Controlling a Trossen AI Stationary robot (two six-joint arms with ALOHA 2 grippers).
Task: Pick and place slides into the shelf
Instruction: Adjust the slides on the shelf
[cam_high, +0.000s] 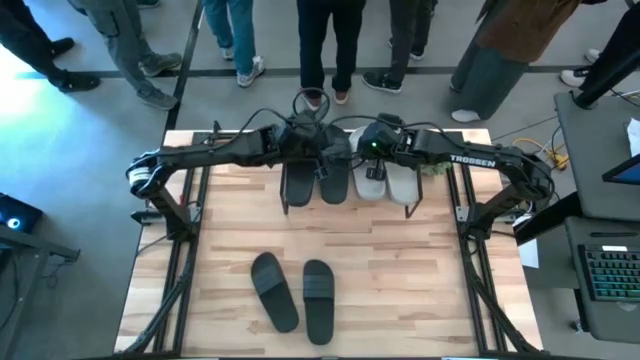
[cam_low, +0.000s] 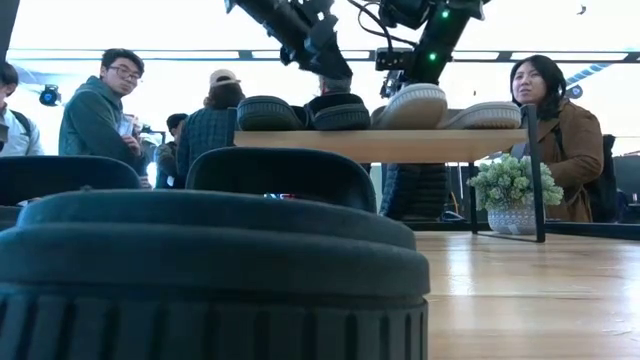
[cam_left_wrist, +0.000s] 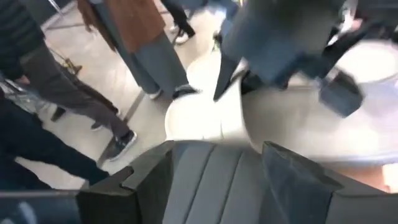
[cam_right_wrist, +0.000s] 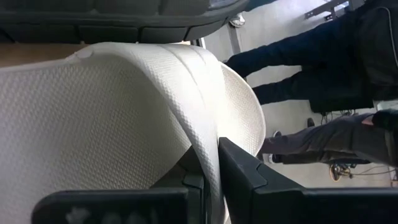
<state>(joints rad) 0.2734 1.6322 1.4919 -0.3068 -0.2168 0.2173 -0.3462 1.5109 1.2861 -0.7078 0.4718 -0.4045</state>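
The shelf (cam_low: 380, 143) stands at the table's far middle and carries two black slides (cam_high: 298, 180) and two pale slides (cam_high: 402, 183) side by side. My left gripper (cam_high: 322, 163) is open above the inner black slide (cam_left_wrist: 217, 180), a finger on either side of its ribbed top. My right gripper (cam_high: 375, 165) is shut on the inner pale slide (cam_low: 412, 105), which sits tilted on the board. Two more black slides (cam_high: 275, 290) (cam_high: 318, 300) lie flat on the near part of the table. My left gripper: its fingers (cam_left_wrist: 149, 183) do not touch the black slide below them. My right gripper pinches the pale slide's strap at its edge (cam_right_wrist: 208, 149) between both fingers, coming from above. The slide is tilted, with its lower part on the shelf board next to the other pale slide.
A small potted plant (cam_low: 510, 190) stands on the table by the shelf's right leg. A black slide (cam_low: 210, 270) fills the low view's foreground. Several people stand beyond the far edge. Bare wood lies between the shelf and the near slides.
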